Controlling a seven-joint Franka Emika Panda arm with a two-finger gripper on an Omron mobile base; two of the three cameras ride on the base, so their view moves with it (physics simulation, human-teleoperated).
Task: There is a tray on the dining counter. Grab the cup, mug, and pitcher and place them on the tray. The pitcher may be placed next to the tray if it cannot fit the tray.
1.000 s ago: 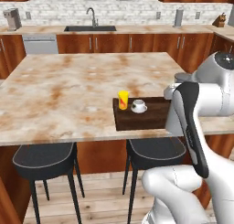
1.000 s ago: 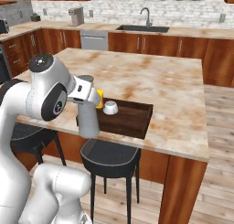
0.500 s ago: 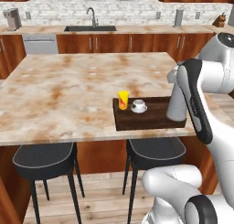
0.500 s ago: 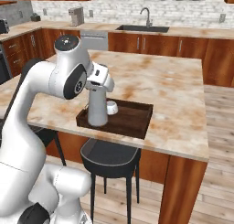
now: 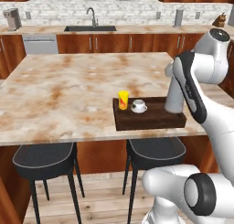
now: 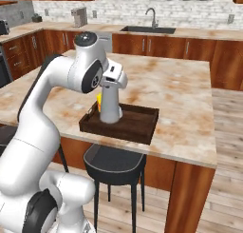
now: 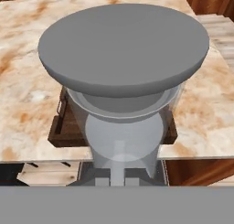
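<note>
**Pitcher carried in over the tray's right end**

Pitcher (image 5: 174, 96), grey and upright, now stands over the right end of the dark wooden tray (image 5: 151, 121); a little earlier it was still at the near edge of the counter, short of the tray. Whether its base already touches the tray floor cannot be told. The gripper (image 6: 114, 78) sits at the pitcher's handle with its jaws nearly closed, clamped on it; in the hand view the pitcher's broad grey top fills the space just ahead of the fingers.

The arm has swung inward since then: its forearm now slants down to the right of the tray in the left base view.

On the tray's left end stand the yellow cup (image 5: 123, 100) and, just beside it, the white mug (image 5: 138, 106), well apart from the pitcher. The tray lies at the near edge of the dining counter (image 5: 73, 90), above two black stools (image 5: 43, 155).
</note>
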